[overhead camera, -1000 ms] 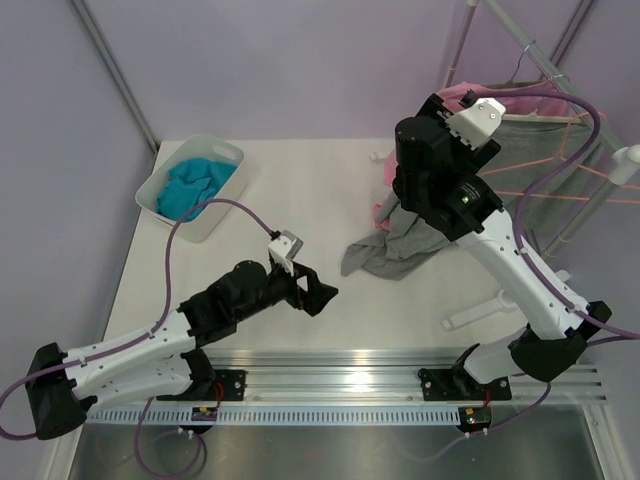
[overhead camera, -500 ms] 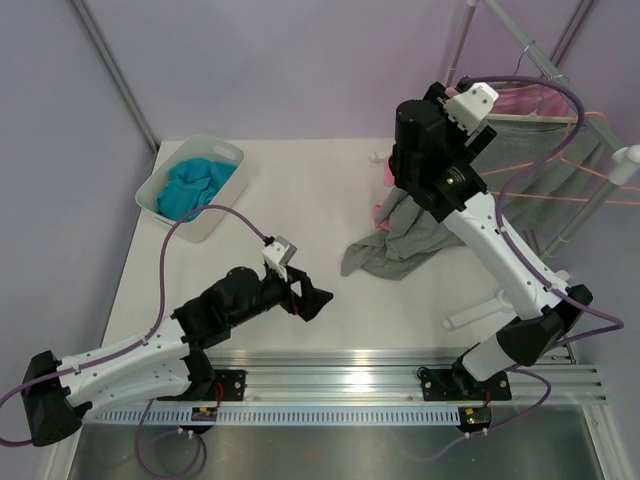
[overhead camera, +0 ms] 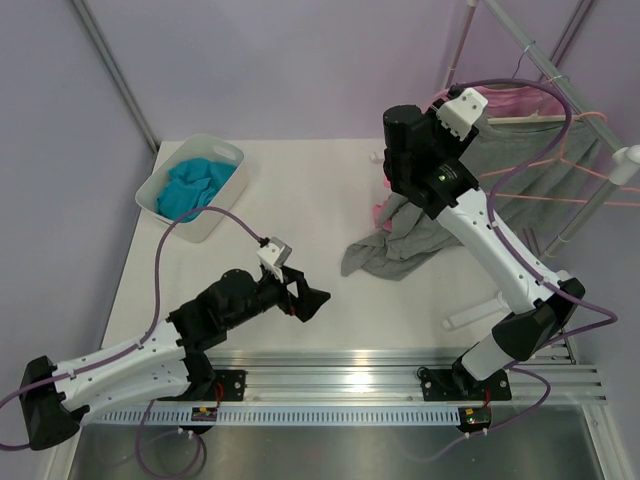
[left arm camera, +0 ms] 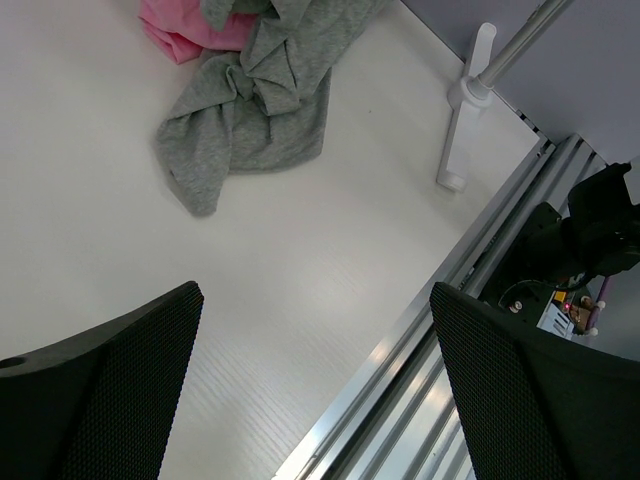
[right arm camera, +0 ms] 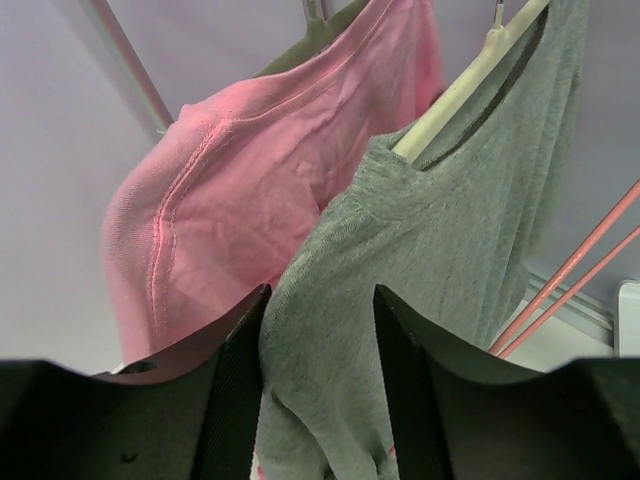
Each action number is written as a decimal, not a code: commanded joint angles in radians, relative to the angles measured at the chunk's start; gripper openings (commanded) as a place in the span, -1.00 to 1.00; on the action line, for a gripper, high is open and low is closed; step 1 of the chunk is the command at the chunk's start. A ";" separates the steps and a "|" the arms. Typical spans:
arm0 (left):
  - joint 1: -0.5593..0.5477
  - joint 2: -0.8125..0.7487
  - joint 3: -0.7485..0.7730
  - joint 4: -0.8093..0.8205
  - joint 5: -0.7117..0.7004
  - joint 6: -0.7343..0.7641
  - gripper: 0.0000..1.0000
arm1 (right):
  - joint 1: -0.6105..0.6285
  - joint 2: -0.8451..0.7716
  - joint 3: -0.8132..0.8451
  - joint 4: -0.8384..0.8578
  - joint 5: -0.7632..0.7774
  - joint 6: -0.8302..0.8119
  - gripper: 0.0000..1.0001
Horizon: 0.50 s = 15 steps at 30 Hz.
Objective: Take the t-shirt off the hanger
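The grey t-shirt (right arm camera: 440, 240) hangs on the cream hanger (right arm camera: 465, 85), whose arm shows through the neck opening. It hangs on the rack at the back right (overhead camera: 530, 160), with the hanger's bar (overhead camera: 530, 118) above it. My right gripper (right arm camera: 320, 320) is raised to the shirt's left shoulder. Its two black fingers stand on either side of the shoulder cloth, which fills the gap and touches both. My left gripper (left arm camera: 315, 340) hovers wide open over the bare table near the front rail (overhead camera: 305, 295), holding nothing.
A pink shirt (right arm camera: 250, 170) hangs just left of the grey one. Thin pink wire hangers (overhead camera: 560, 180) hang to its right. A crumpled grey cloth (overhead camera: 400, 245) and pink cloth (left arm camera: 185, 30) lie on the table. A white bin (overhead camera: 225, 160) of teal cloth stands back left.
My right arm has shifted only slightly at the shirt's shoulder, and its jaws have narrowed onto the cloth. The left arm drifted slightly toward the front, still open.
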 commanded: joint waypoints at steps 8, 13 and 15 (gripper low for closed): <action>-0.005 -0.044 -0.014 0.028 -0.024 0.009 0.98 | -0.032 -0.006 -0.068 0.264 0.110 -0.205 -0.04; -0.003 -0.063 -0.015 0.027 -0.024 0.010 0.98 | -0.068 0.003 -0.062 0.265 0.104 -0.222 -0.04; -0.005 -0.066 -0.017 0.028 -0.024 0.009 0.98 | -0.075 0.000 -0.062 0.264 0.101 -0.224 -0.05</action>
